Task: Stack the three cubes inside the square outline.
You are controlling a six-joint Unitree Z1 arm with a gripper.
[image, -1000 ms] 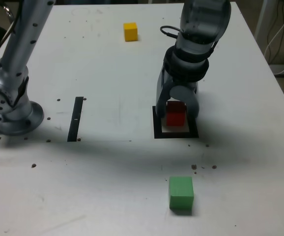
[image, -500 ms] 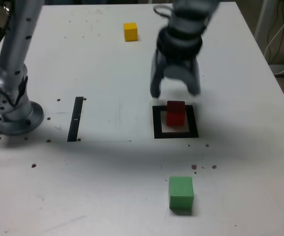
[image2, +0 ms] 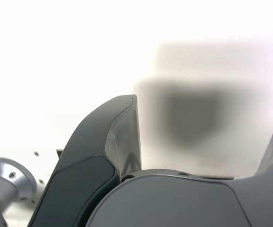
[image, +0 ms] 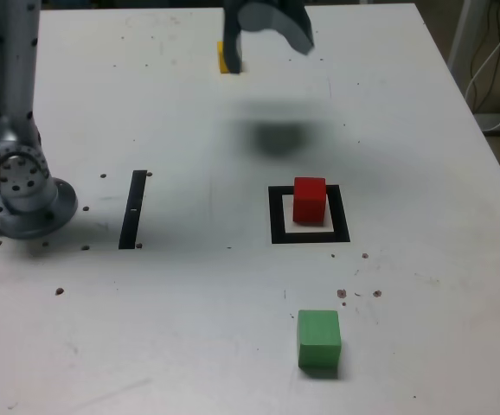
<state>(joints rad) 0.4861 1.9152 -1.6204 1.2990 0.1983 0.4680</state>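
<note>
White table [image: 423,130] fills the exterior view. Thin black strip [image: 133,209] lies flat at 9 o'clock. Dark specks [image: 358,292] scattered toward 5 o'clock. White cables [image: 496,60] off-table at 2 o'clock.

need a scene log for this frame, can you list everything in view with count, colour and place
red cube: one, red, standing inside the square outline, toward its far side
square outline: one, thick black frame with a pale centre, middle of the table, toward the exterior view's right
green cube: one, green, alone on the table near the front edge, in front of the outline
yellow cube: one, yellow, at the far side of the table, mostly hidden behind a gripper finger
black strip: one, thin, black, flat on the table at the exterior view's left of the outline
table: one, white, with small dark specks
arm base: one, silver, at the exterior view's left edge
gripper: one, dark grey, raised over the far side by the yellow cube, jaws open and empty
</note>
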